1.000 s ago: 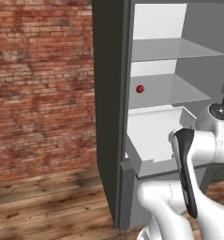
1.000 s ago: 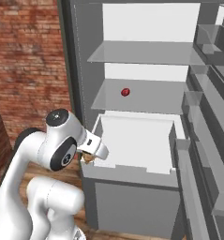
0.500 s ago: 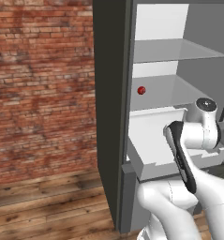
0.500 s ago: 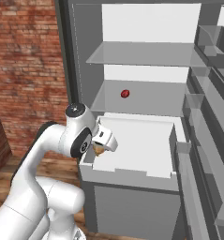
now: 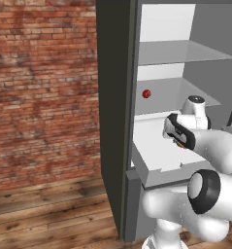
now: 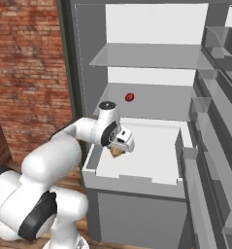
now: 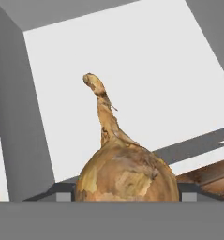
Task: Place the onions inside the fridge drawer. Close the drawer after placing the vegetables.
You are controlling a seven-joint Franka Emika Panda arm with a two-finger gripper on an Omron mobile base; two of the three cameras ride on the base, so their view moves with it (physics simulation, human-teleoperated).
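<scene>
A golden-brown onion (image 7: 125, 173) with a thin curled stem tip sits between my fingertips (image 7: 62, 193), close to the hand camera. My gripper (image 6: 118, 149) is shut on it and hangs just above the left part of the open fridge drawer (image 6: 132, 181). Beneath the onion lies the drawer's white floor (image 7: 132, 70), with nothing on it. From the left base, the gripper (image 5: 178, 141) hovers over the drawer (image 5: 156, 174), and a bit of the onion (image 5: 181, 145) peeks out under it. The fridge (image 5: 115, 97) stands open.
A small red ball (image 6: 130, 97) rests on the grey, see-through shelf just above the drawer, also seen as the red ball (image 5: 146, 93). Door racks (image 6: 219, 121) line the right side. A brick wall (image 5: 40, 87) and wooden floor (image 5: 49, 214) lie to the left.
The arm has swung forward and inward with the onion, from the drawer's front-left corner to a spot above its inside. Drawer and red ball have not moved.
</scene>
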